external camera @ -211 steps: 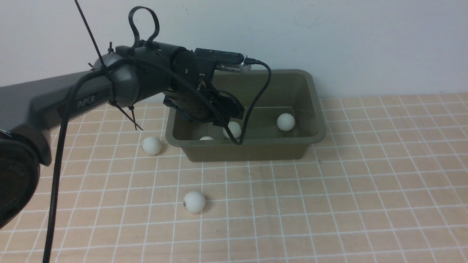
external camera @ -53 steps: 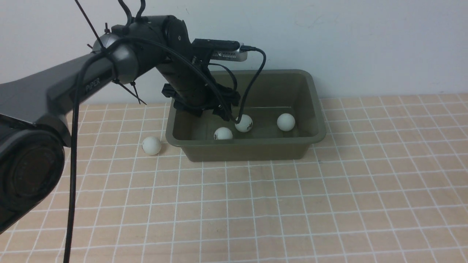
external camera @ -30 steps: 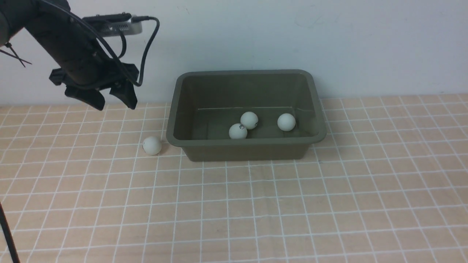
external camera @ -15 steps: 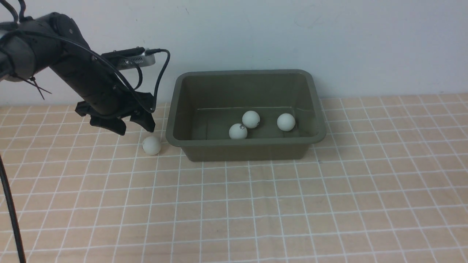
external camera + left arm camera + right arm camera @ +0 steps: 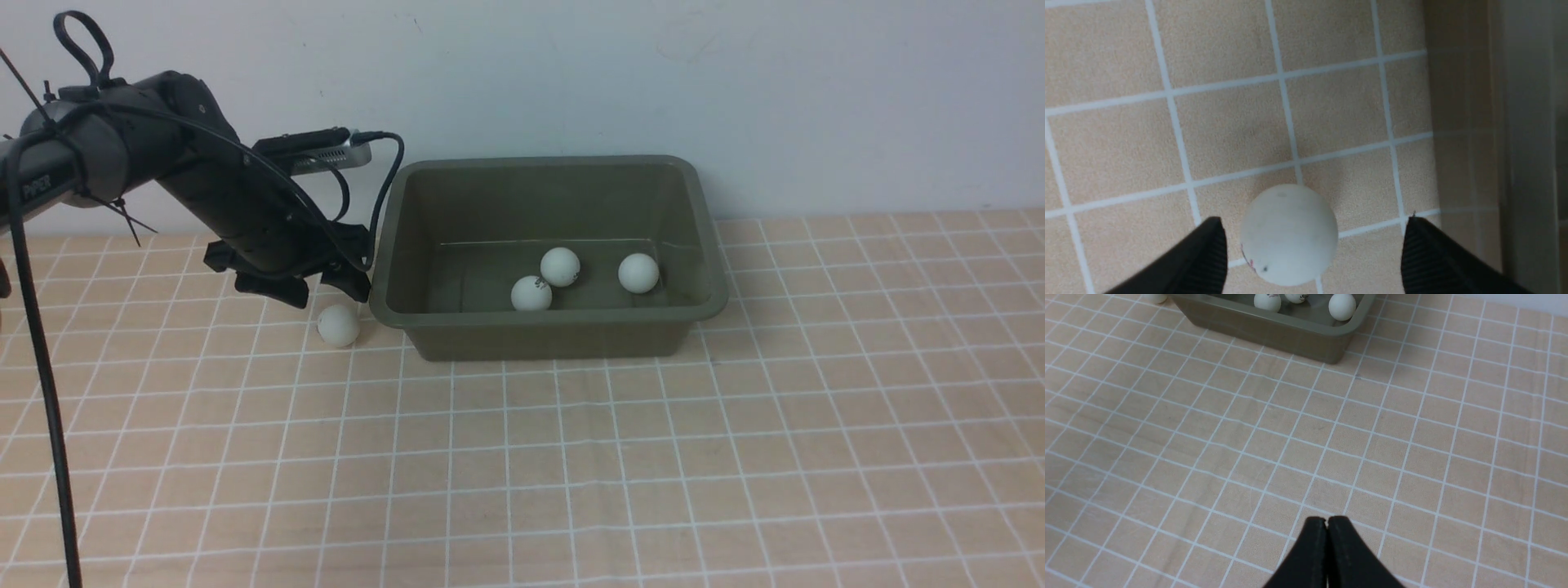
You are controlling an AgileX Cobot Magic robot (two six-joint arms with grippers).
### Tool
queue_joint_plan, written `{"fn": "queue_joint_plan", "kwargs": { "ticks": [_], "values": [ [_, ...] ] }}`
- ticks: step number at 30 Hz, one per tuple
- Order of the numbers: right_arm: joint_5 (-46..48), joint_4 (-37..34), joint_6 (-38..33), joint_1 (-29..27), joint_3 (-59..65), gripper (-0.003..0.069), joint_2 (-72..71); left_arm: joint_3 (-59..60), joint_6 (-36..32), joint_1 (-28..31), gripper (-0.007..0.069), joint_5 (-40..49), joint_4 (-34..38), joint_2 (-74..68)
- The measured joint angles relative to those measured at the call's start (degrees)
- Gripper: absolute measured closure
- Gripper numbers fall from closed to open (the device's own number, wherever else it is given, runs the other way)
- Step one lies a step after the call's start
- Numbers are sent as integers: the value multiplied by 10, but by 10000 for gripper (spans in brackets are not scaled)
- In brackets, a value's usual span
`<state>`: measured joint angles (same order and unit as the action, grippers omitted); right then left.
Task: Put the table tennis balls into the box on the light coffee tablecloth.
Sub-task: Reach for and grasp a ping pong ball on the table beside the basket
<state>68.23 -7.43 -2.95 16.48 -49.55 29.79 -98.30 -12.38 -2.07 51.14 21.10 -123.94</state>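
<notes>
**Left arm swinging down from beside the box to the loose ball**

Since a second ago we are bringing the left gripper (image 5: pixel 326 294) down from high on the left to just above the loose ball (image 5: pixel 338 325). The three balls (image 5: pixel 560 266) in the box (image 5: pixel 555 327) are lying much as they were.

The loose ball is resting on the tablecloth (image 5: pixel 653 457), just beside the box's left front corner and apart from it. Our left jaws are standing spread wide with the ball between them. In the wrist view it is sitting nearer one finger than the other, and neither is touching it. The right gripper (image 5: pixel 1327 523) is waiting pressed together and empty over bare cloth, well away from the box.

We are judging this ball to be very light, hollow, stiff and smooth. It is likely to roll off at a one-sided nudge, or to squirt out if pinched above or below its middle. So we are aiming to centre first, then close both pads gently across its widest part, keeping clear of the box's rim.
</notes>
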Motion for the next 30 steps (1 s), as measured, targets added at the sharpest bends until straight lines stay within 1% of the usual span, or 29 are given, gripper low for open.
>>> {"fn": "queue_joint_plan", "kwargs": {
  "ticks": [13, 30],
  "values": [
    [-17, -1, 0, 0, 0, 674, 0, 0, -5, 0, 146, -12, -11, -1],
    [-26, -2, 0, 0, 0, 674, 0, 0, -7, -4, 145, -13, -8, -42]
  ]
}}
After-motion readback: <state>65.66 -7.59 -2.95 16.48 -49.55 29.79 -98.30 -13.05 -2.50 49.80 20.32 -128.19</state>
